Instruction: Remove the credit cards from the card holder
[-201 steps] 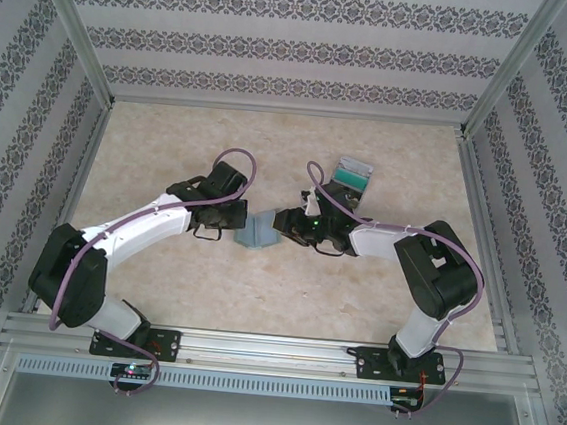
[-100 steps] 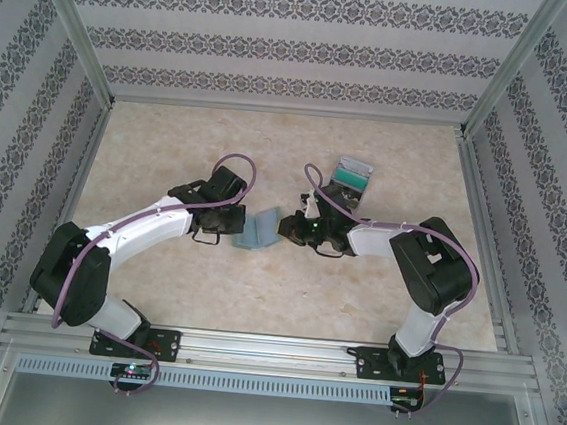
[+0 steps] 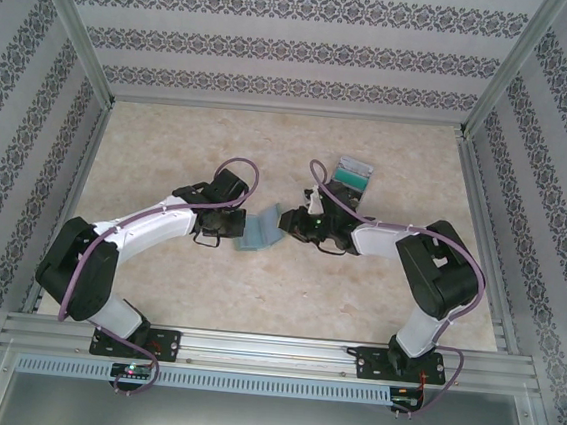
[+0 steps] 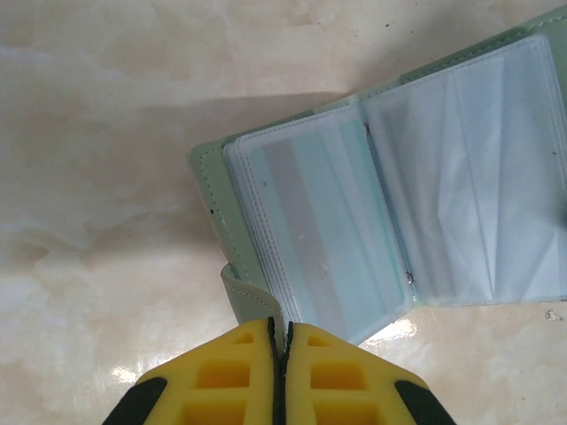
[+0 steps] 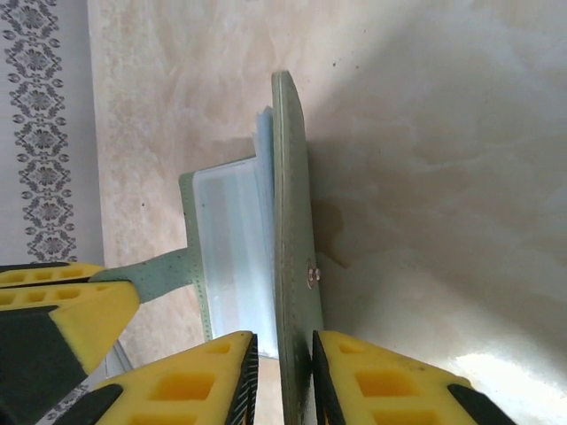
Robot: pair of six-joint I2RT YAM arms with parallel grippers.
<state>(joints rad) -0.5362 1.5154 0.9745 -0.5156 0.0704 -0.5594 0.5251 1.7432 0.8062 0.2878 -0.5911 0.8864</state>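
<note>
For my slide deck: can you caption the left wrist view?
Left gripper pinches the strap of the open green card holder, clear sleeves fanned over the marbled table.

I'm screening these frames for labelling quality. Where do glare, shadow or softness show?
Left wrist: a glare spot on the table beside the card holder, its shadow falling above and left. Right wrist: a bright patch on the table at lower right, shadow right of the upright cover in the right gripper. Top external: even light, the holder small.
</note>
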